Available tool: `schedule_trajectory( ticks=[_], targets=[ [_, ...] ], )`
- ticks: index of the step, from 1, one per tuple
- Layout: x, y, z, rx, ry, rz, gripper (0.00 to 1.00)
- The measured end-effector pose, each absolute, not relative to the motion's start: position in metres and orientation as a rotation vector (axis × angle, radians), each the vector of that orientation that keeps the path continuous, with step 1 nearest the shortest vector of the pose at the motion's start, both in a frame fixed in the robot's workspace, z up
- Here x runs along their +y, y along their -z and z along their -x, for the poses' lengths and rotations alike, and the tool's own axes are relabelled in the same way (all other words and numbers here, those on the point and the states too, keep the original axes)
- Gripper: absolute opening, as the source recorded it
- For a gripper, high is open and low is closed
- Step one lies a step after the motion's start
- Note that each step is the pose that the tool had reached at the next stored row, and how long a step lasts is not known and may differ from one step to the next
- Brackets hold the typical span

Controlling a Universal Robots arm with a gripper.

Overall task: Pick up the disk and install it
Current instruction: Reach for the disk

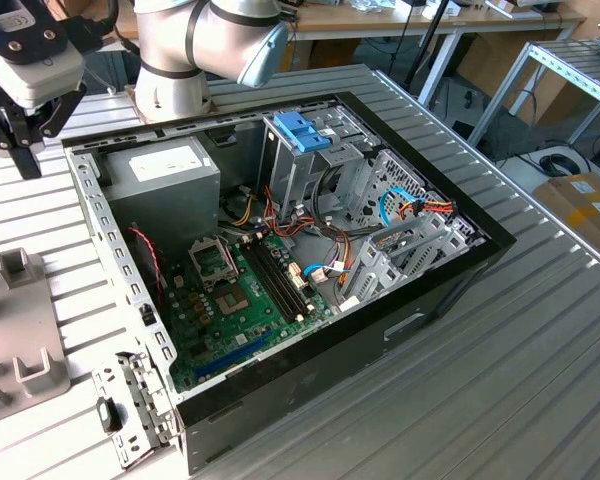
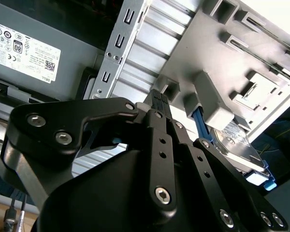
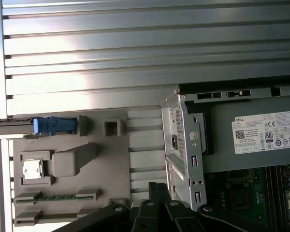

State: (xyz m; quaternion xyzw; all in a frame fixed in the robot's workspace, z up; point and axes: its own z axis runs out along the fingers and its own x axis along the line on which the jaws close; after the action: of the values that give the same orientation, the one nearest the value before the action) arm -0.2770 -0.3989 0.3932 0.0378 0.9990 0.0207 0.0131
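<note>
label: white sticker on the power supply [image 3: 266, 133], inside the case
disk [image 3: 53, 125]: on edge in a tray slot, long axis along the tray's rim, blue end inward
tool [image 2: 157, 95]: closed, holding nothing, by the tray

Computer case [image 1: 410, 325] lies open on the slatted table [image 1: 520, 400], mid-scene. Inside it, the power supply [image 1: 165, 172] sits in the far corner toward the exterior view's left, with the motherboard [image 1: 235, 300] on the floor in front of it and the drive cage [image 1: 310, 150] to its right. Arm base [image 1: 195, 60] stands behind the case. Fixture tray [image 1: 25, 340] lies on the table at the exterior view's left, apart from the case. Metal bracket [image 1: 130, 410] lies beside the case's near left corner. Gripper [image 1: 25, 160] hangs above the table between the tray and the case's far left corner. In the second wrist view the disk [image 2: 237, 145] sits in a slot at the tray's edge, well apart from the case
</note>
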Motion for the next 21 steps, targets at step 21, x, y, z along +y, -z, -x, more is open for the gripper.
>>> schedule_trajectory(
  ticks=[21],
  targets=[
    [-0.3989,-0.3931,0.2828,3.112,-0.065,-0.118,0.11]
  ],
)
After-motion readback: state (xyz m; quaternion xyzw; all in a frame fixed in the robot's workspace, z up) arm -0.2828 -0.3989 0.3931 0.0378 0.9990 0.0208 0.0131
